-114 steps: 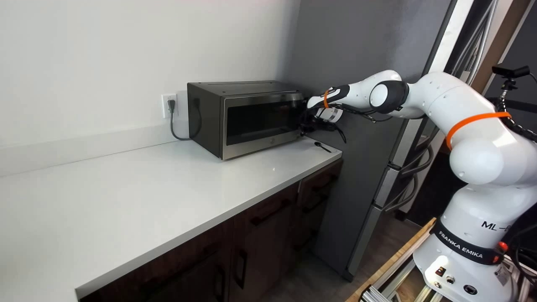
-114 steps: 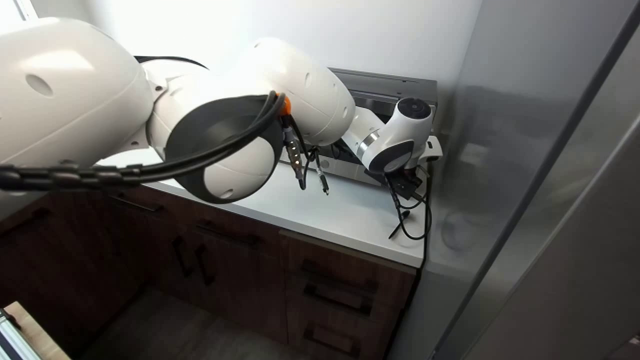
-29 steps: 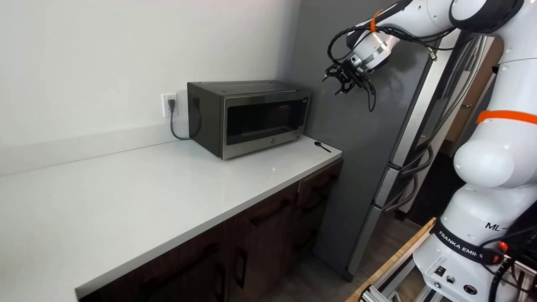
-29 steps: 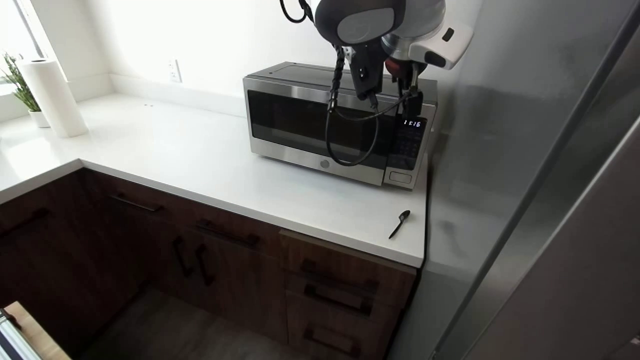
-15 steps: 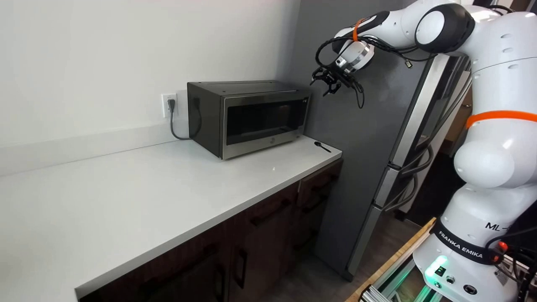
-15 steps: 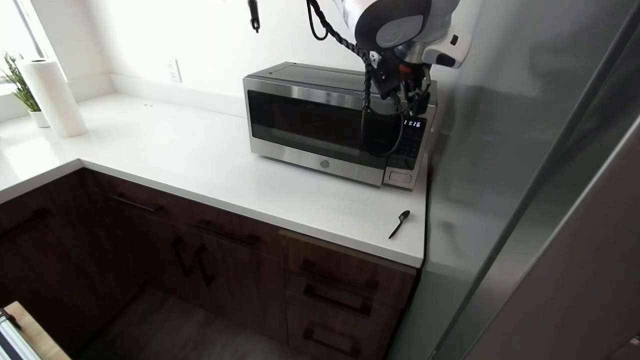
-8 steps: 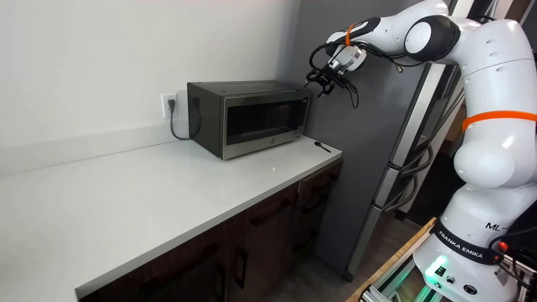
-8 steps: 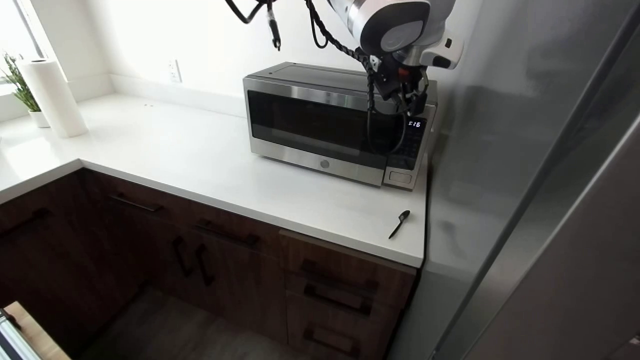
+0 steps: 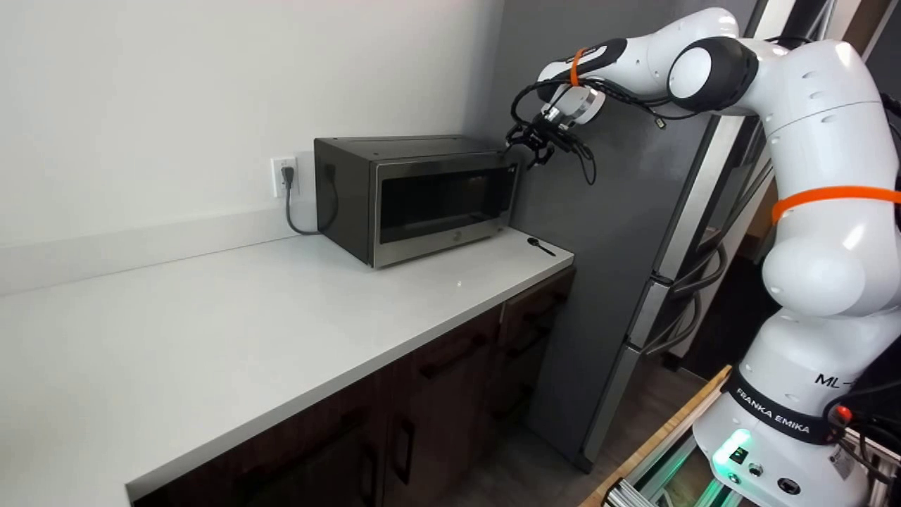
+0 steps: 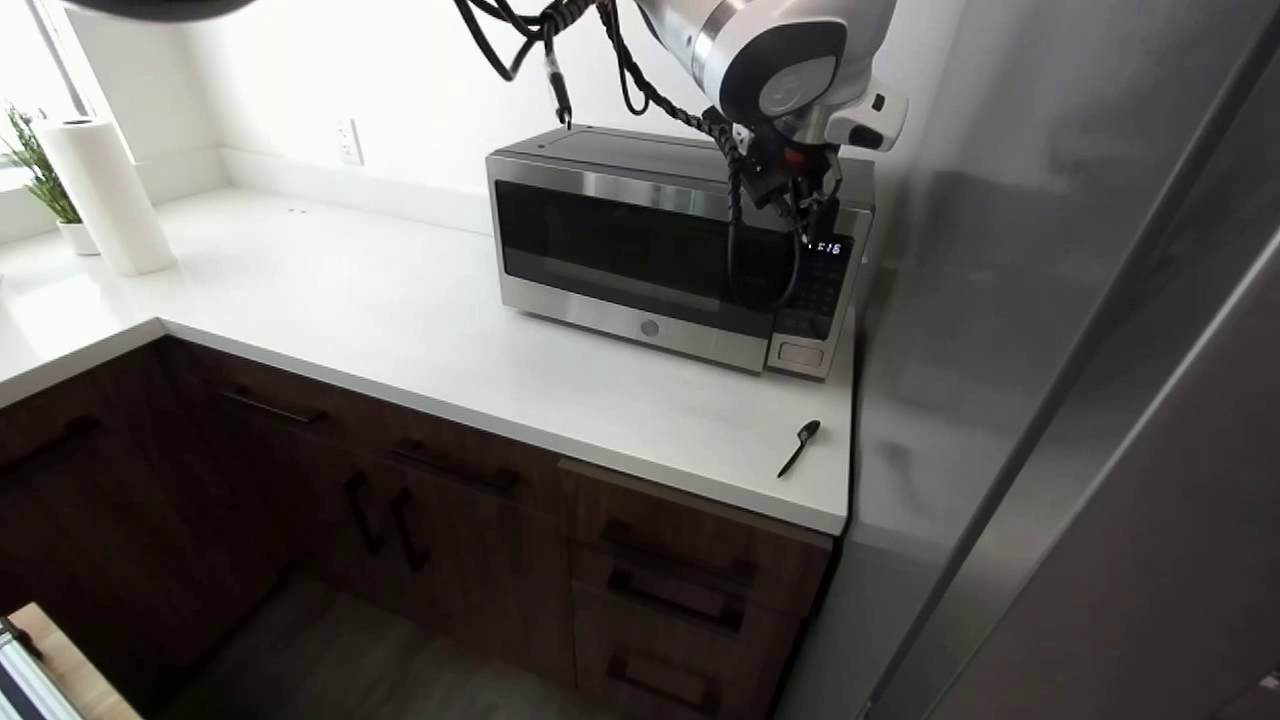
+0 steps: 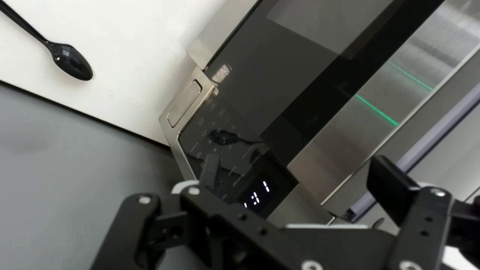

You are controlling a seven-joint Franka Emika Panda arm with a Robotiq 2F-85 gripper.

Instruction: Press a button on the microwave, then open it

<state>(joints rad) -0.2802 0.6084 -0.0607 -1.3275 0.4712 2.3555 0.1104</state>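
Having been lowered nearer the microwave, the empty tool is spread wide. A gap is left beside the fridge.

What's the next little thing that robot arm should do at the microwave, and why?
I'd probably draw the fingers of the end effector together: in the wrist view they stand wide apart near the control panel of the microwave, and a narrower tip should press there more precisely. The door is slightly ajar.
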